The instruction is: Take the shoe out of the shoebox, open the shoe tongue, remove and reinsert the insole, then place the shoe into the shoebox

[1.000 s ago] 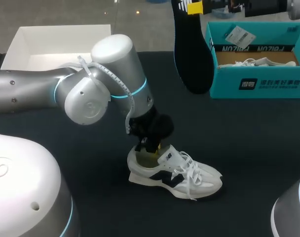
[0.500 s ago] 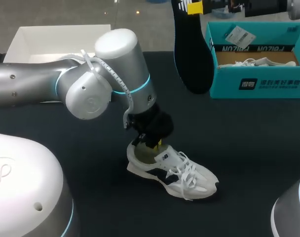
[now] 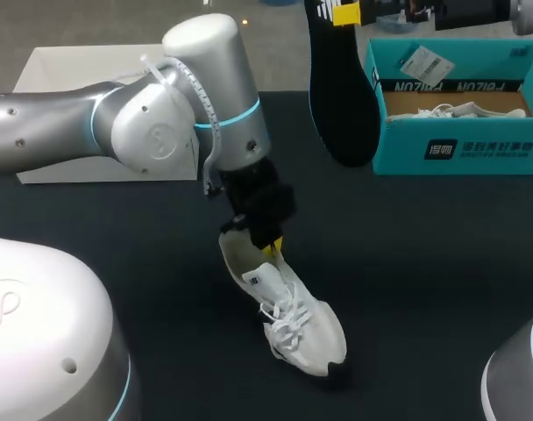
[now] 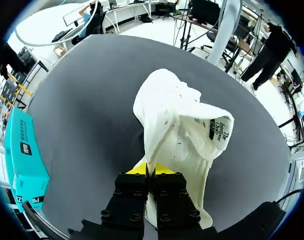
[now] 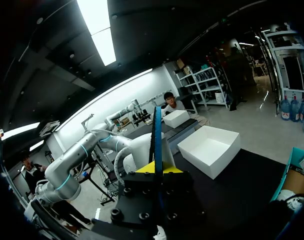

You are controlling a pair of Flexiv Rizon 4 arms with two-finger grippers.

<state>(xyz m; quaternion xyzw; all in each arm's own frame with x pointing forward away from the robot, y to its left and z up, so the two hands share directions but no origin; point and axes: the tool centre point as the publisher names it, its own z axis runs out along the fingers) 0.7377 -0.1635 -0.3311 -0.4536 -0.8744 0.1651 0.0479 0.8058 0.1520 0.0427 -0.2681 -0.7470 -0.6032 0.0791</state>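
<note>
The left gripper [image 3: 271, 248] moves up near the middle of the dark table [image 3: 442, 263]. Its jaws are pressed narrow on the rim of the white shoe [image 3: 293, 320] at the heel opening. In the left wrist view the gripper [image 4: 149, 169] has only the thin collar wall between its two yellow tips. The shoe [image 4: 177, 125] hangs ahead of it with the inside open to the camera. From above, the shoe is tilted: the heel is up at the gripper and the toe is lower, pointing near and slightly right. Whether the toe rests on the table cannot be told.

The right gripper [image 3: 344, 12] is at the far edge and holds the black insole [image 3: 341, 88], which hangs downward just left of the teal shoebox [image 3: 459, 153]. In its own wrist view the right gripper [image 5: 156, 169] has its jaws almost together on the insole [image 5: 157, 140], seen edge-on as a thin blue line.

A second white shoe [image 3: 442, 110] lies inside the shoebox. A white open box [image 3: 56, 79] sits at the far left.
</note>
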